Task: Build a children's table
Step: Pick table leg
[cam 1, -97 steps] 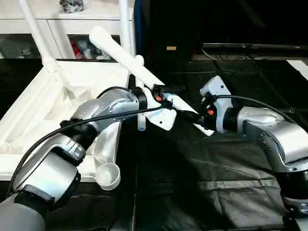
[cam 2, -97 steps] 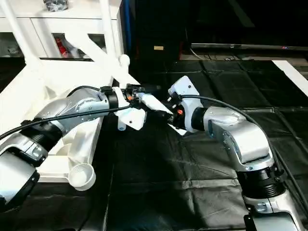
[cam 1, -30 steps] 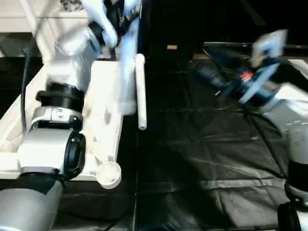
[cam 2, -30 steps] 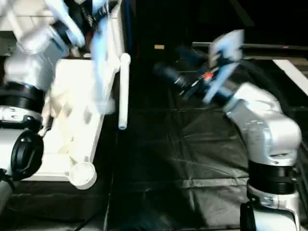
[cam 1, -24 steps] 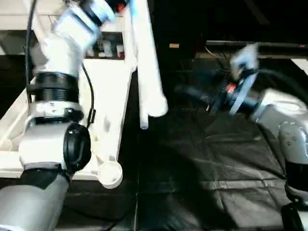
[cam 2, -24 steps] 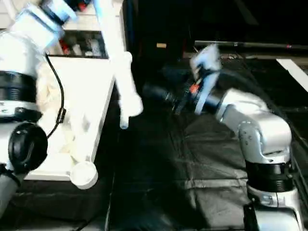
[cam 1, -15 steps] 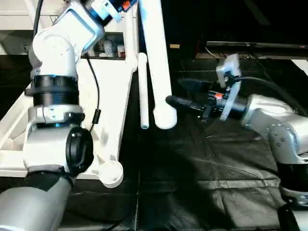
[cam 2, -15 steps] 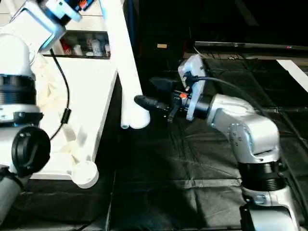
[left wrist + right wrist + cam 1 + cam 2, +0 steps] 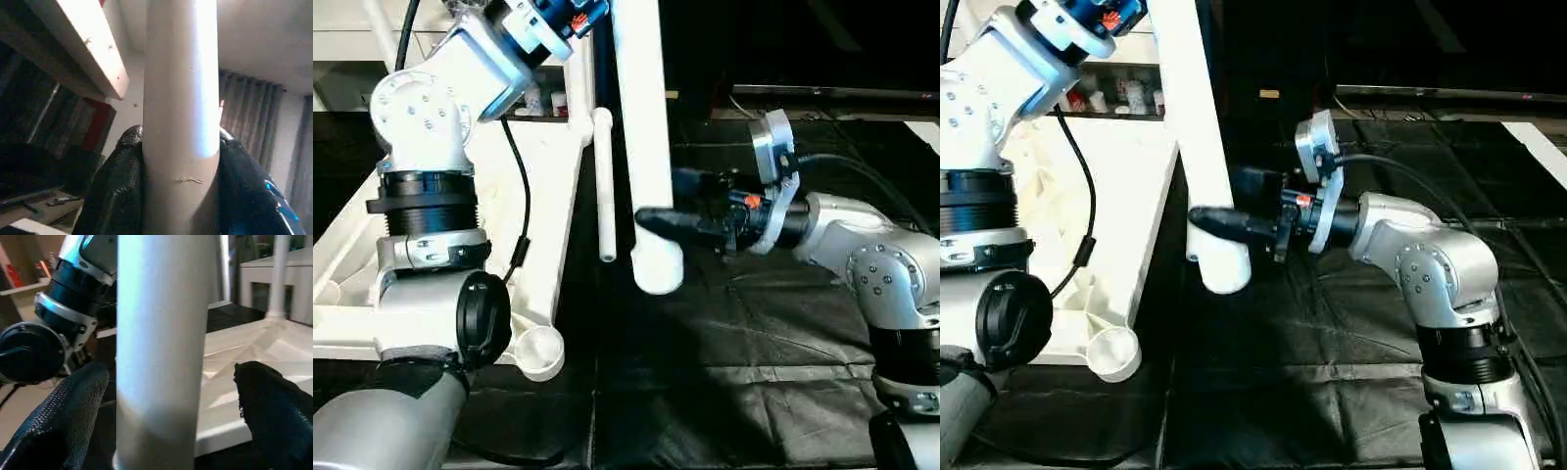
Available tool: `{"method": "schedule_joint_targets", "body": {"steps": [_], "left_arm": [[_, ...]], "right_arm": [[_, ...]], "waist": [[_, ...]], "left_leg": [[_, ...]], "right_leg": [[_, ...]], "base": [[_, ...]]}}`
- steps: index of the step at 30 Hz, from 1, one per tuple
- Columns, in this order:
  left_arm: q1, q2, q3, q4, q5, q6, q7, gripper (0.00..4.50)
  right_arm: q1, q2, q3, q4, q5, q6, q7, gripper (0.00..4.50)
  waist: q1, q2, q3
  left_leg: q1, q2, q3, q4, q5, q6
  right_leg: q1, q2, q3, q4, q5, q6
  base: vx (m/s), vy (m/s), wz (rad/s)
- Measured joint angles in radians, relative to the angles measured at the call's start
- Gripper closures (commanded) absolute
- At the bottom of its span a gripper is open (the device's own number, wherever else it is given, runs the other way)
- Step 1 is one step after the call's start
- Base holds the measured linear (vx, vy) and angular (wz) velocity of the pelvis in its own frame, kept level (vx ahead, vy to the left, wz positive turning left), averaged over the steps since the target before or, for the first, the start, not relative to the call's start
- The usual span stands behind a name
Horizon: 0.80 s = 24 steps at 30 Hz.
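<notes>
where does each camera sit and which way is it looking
Head views: look forward and down at the table top on the black floor, over both silver arms.
Left wrist view: looks along the left hand, shut on the leg.
Right wrist view: looks between the open right hand fingers.
All share that leg.

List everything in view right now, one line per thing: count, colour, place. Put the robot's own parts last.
Table top: one, white, lying underside up at the left on the black mat, an open round corner socket nearest the camera.
Held leg: one, white, hanging near upright at centre, gripped high up.
Thin leg: one, white, lying beside the table top's right edge.
Floor mat: black, under everything.
Cabinet: one, white with glass doors, behind the table top.
Left gripper: one, black fingers clamped on the held leg.
Right gripper: one, black fingers wide open on either side of the held leg's lower part, not touching.
</notes>
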Motion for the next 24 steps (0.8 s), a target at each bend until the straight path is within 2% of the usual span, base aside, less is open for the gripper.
{"method": "schedule_joint_targets", "body": {"steps": [4, 5, 8, 10, 13, 16, 23, 24], "left_arm": [[0.004, -0.005, 0.000, -0.016, -0.015, 0.015, 0.000, 2.94], [0.007, -0.006, 0.000, -0.017, -0.020, 0.016, -0.001, 2.94], [0.026, -0.019, 0.000, -0.040, -0.049, 0.031, -0.002, 2.94], [0.026, -0.020, -0.001, -0.054, -0.052, 0.038, -0.002, 2.94], [0.026, -0.020, -0.001, -0.067, -0.059, 0.042, -0.002, 2.94], [0.026, -0.021, -0.001, -0.068, -0.059, 0.042, -0.002, 2.94], [0.027, -0.021, -0.001, -0.074, -0.068, 0.041, -0.002, 2.94], [0.027, -0.021, -0.001, -0.078, -0.069, 0.041, -0.002, 2.94]], "right_arm": [[0.010, 0.002, 0.016, -0.001, 0.011, 0.004, 0.003, 0.00], [0.012, 0.001, 0.016, -0.004, 0.017, 0.009, 0.008, 0.30], [0.028, -0.006, 0.018, -0.024, 0.032, 0.024, 0.034, 0.43], [0.038, -0.006, 0.020, -0.029, 0.035, 0.026, 0.042, 0.73], [0.041, -0.008, 0.022, -0.029, 0.036, 0.032, 0.045, 0.86], [0.043, -0.017, 0.035, -0.030, 0.046, 0.037, 0.059, 1.24], [0.049, -0.017, 0.052, -0.039, 0.056, 0.041, 0.069, 1.72], [0.049, -0.017, 0.052, -0.039, 0.056, 0.041, 0.069, 1.90]], "waist": [[0.001, 0.000, 0.000], [0.001, 0.000, 0.000], [0.003, 0.000, 0.000], [0.003, 0.000, 0.000], [0.002, 0.000, 0.000], [0.002, 0.000, 0.000], [0.002, 0.000, 0.000], [0.002, 0.000, 0.000]], "left_leg": [[0.000, 0.000, 0.000, 0.000, 0.000, 0.000], [0.000, 0.000, 0.000, 0.000, 0.000, 0.000], [0.000, 0.000, 0.000, 0.001, 0.000, 0.000], [0.000, 0.000, 0.000, 0.001, 0.000, 0.000], [0.000, 0.000, 0.000, 0.001, 0.001, 0.000], [0.000, 0.000, 0.000, 0.001, 0.001, 0.001], [0.000, 0.000, 0.000, 0.001, 0.002, 0.002], [0.000, 0.000, 0.000, 0.001, 0.002, 0.002]], "right_leg": [[0.000, 0.000, 0.000, 0.000, 0.000, 0.000], [0.000, 0.000, 0.000, 0.000, 0.000, 0.000], [0.000, 0.000, 0.000, 0.000, 0.001, 0.000], [0.000, 0.000, 0.000, 0.000, 0.001, 0.000], [0.000, 0.000, 0.000, 0.000, 0.001, 0.001], [0.001, 0.000, 0.000, 0.000, 0.002, 0.001], [0.001, 0.000, 0.000, 0.000, 0.002, 0.001], [0.001, 0.000, 0.000, 0.000, 0.003, 0.001]], "base": [[0.000, 0.000, 0.00], [0.000, 0.000, 0.00], [0.000, 0.000, 0.00], [0.000, 0.000, 0.00], [0.000, 0.000, 0.00], [0.000, 0.000, 0.00], [0.000, 0.000, 0.00], [0.000, 0.000, 0.00]]}}
